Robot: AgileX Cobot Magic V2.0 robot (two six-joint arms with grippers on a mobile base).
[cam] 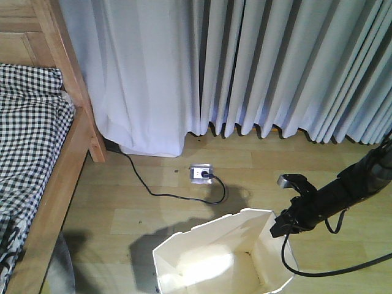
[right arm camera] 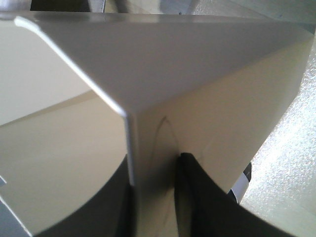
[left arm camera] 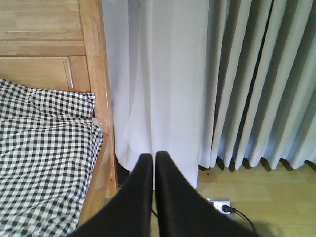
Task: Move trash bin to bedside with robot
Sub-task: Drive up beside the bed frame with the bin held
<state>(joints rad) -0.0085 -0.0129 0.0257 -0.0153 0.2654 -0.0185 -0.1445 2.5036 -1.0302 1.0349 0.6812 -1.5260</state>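
1. The bedside [cam: 58, 184], a wooden frame under checked bedding [cam: 27, 122], lies well to the left of the right gripper [cam: 285, 226], with open floor between.
2. The left gripper [left arm camera: 150, 165] has its fingers together and holds nothing. It aims at the curtain [left arm camera: 163, 74].
3. The trash bin [cam: 208, 242] stands upright just left of and below the right gripper, mouth up, long axis vertical. It looks empty, thin-walled and light. The glossy plastic is likely slippery, and the wall may flex.
4. The right gripper is clamped over the bin's right rim, one finger inside and one outside, beside a corner crease. That is probably the stiffest place to hold it.
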